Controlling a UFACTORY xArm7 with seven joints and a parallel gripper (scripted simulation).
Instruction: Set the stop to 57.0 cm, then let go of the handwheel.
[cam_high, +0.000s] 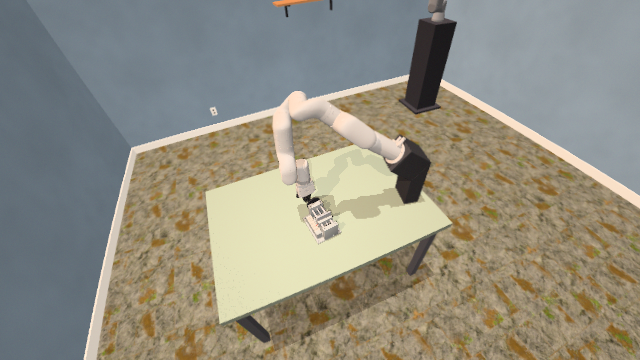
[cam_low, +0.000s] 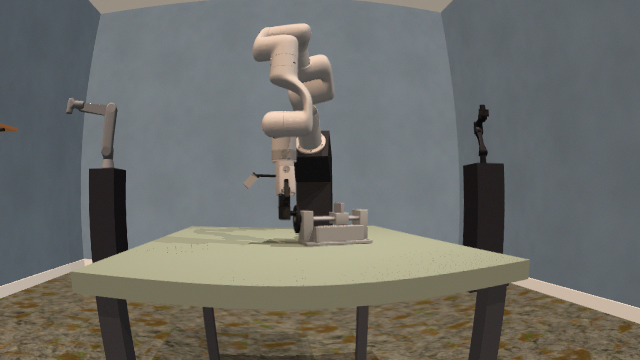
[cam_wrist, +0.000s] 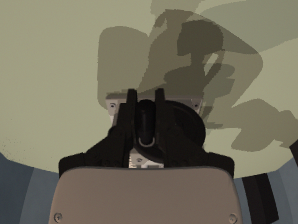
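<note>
A small grey stop fixture (cam_high: 322, 226) stands near the middle of the pale green table; it also shows in the exterior view (cam_low: 334, 227). It has a lead screw, a sliding stop block (cam_low: 341, 215) and a black handwheel (cam_low: 299, 220) at its left end. My gripper (cam_low: 285, 212) hangs straight down over that end and is shut on the handwheel's crank handle (cam_wrist: 145, 125). In the wrist view the dark fingers clamp the handle, with the black wheel disc (cam_wrist: 180, 125) beside them. The scale reading is too small to tell.
The arm's black base pedestal (cam_high: 412, 170) stands at the table's far right edge. Black pedestals with small arm figures stand on the floor, one on the left (cam_low: 106, 210) and one on the right (cam_low: 482, 205), away from the table.
</note>
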